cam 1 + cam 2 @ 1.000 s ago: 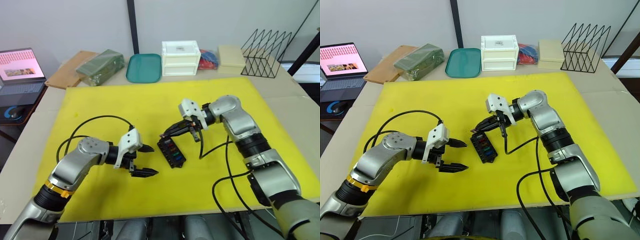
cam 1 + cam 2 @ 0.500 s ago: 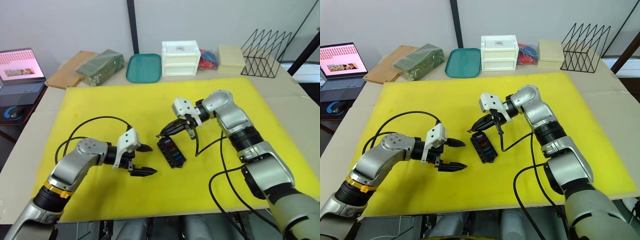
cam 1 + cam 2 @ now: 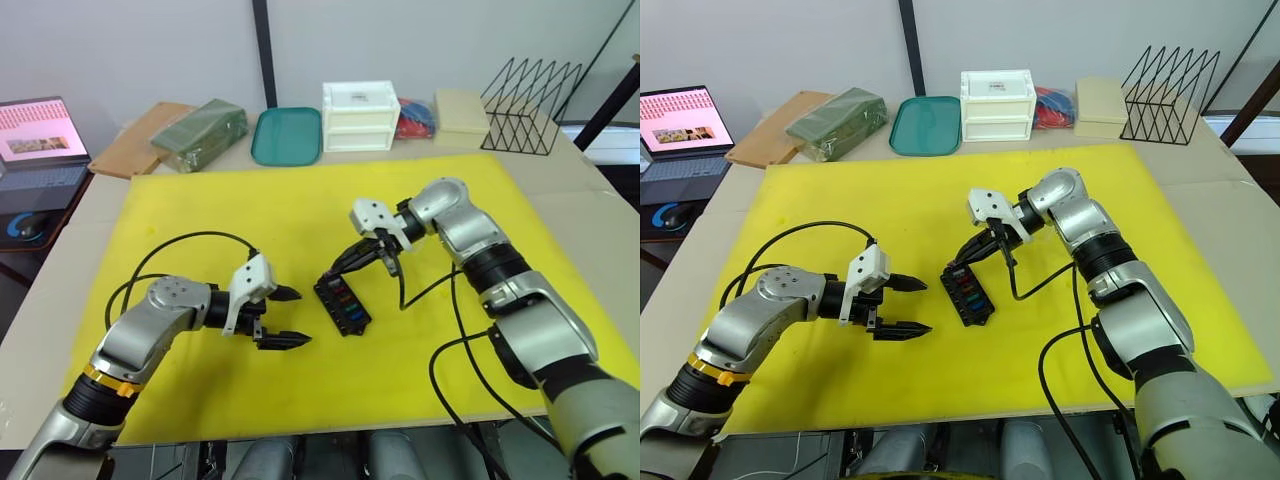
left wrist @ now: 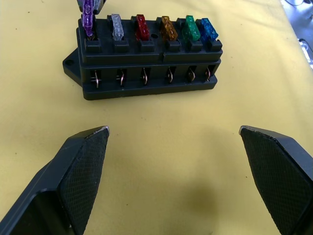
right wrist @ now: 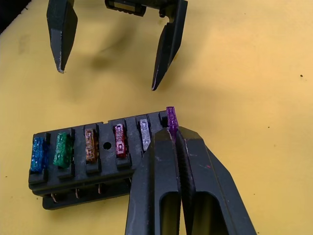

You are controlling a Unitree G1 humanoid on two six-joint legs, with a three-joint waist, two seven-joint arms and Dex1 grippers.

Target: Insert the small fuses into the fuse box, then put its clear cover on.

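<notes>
No legible text or labels.

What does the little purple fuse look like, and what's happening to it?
The purple fuse is a tiny see-through plastic blade, standing upright at the end slot of the black fuse box, next to the grey fuse. It sticks up higher than the other five, so it looks not pushed fully down. The right gripper is shut on it, fingers pinching its upper part.
</notes>
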